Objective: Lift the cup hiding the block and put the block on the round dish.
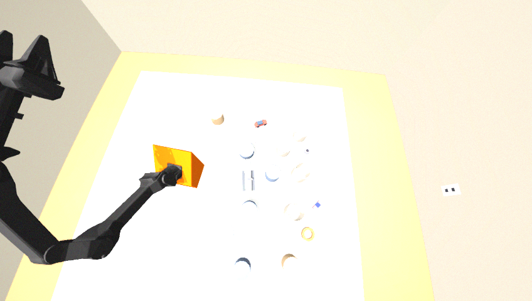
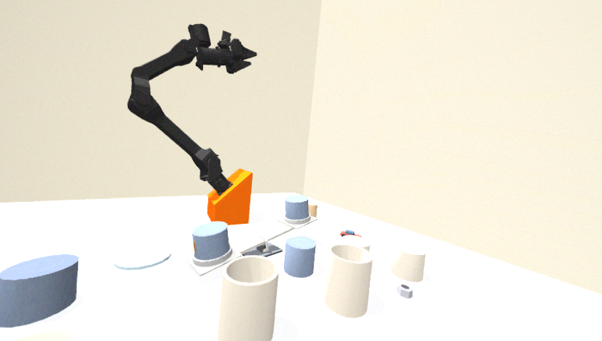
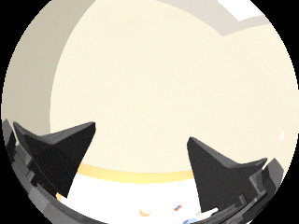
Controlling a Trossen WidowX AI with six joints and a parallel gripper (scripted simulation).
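Two blue-grey cups stand on the pads of a small balance (image 1: pixel 248 180) (image 2: pixel 261 249). The near cup (image 2: pixel 210 243) (image 1: pixel 250 204) shows a small orange patch at its left edge. The far cup (image 2: pixel 296 207) (image 1: pixel 246 150) stands by the orange arm base. The block itself is hidden. A pale flat round dish (image 2: pixel 142 258) lies left of the near cup. My gripper (image 2: pixel 249 57) (image 1: pixel 22 41) (image 3: pixel 140 135) is open and empty, high above the table and far from both cups.
The orange arm base (image 2: pixel 231 198) (image 1: pixel 177 163) stands behind the balance. A third blue cup (image 2: pixel 299 255), beige cylinders (image 2: pixel 249 295) (image 2: pixel 348 280) (image 2: pixel 409 263), a wide blue cylinder (image 2: pixel 37 287), a toy car (image 2: pixel 349 232), a nut (image 2: pixel 405 290) and a yellow ring (image 1: pixel 307 233) lie around.
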